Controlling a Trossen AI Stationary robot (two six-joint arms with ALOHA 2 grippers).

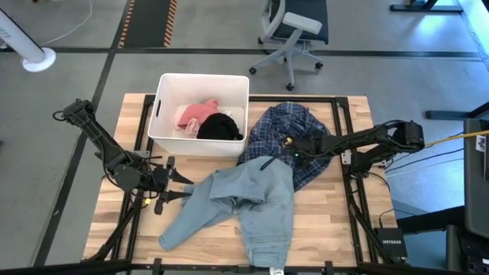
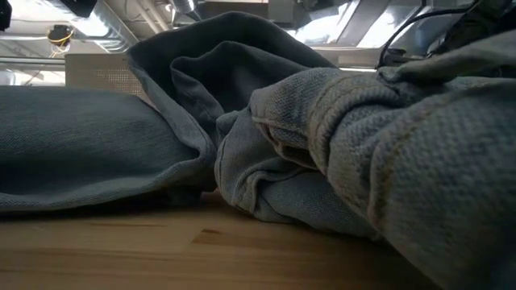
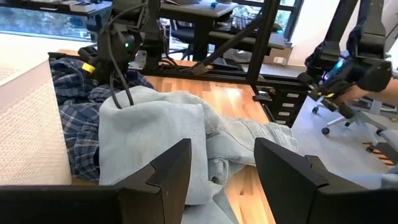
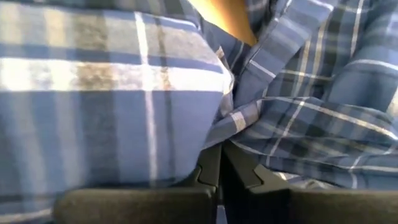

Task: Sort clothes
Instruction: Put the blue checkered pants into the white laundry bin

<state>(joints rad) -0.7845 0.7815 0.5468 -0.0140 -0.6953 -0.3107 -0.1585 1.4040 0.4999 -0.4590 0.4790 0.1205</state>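
A dark blue plaid shirt (image 1: pixel 284 126) lies crumpled on the wooden table, right of centre. My right gripper (image 1: pixel 293 150) is down on its near part, shut on the cloth (image 4: pixel 219 171). A light blue denim piece (image 1: pixel 252 202) sprawls over the table's near middle, its far right corner overlapping the shirt's edge. My left gripper (image 1: pixel 177 187) stands open just left of the denim, its fingers (image 3: pixel 168 168) pointing level at it with nothing between them. A pink piece (image 1: pixel 195 113) and a small black piece (image 1: pixel 220 127) lie inside the white bin (image 1: pixel 164 84). My right gripper pinches a bunched fold of the plaid shirt (image 4: pixel 219 134) between its two shut fingers. The fingers come from above, slanting down from the table's right side. The shirt stays spread on the table around the hold, slack.
The white bin stands at the table's far left of centre, its wall (image 3: pixel 25 124) close beside my left gripper. Black frame rails (image 1: pixel 344 176) run along the table's right side. An office chair (image 1: pixel 294 30) stands on the floor beyond the far edge. Bare wood shows at the near left.
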